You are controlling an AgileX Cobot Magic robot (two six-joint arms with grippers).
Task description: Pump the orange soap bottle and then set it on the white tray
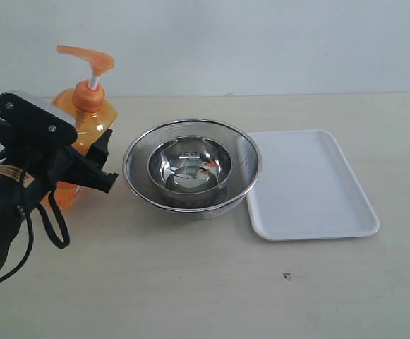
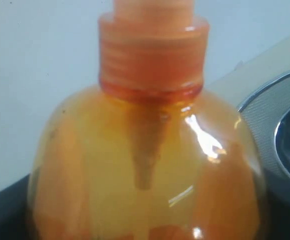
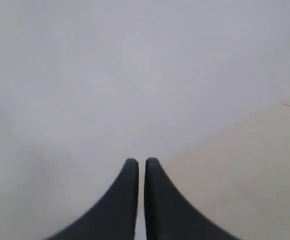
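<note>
Left gripper (image 1: 92, 159) clasps the upright orange soap bottle (image 1: 88, 116).
Right gripper (image 3: 141, 162) closed, empty — the white tray (image 1: 310, 183) lies beside steel bowls (image 1: 190, 166).

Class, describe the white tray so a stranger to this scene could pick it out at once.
Start at the beige table. Near its middle sit two nested steel bowls; the white tray lies just right of them. It alone is flat, rectangular and white.

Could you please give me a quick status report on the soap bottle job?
Left gripper closed around orange soap bottle, upright, not yet on white tray. Right gripper shut, empty. Steel bowls between bottle and tray.
</note>
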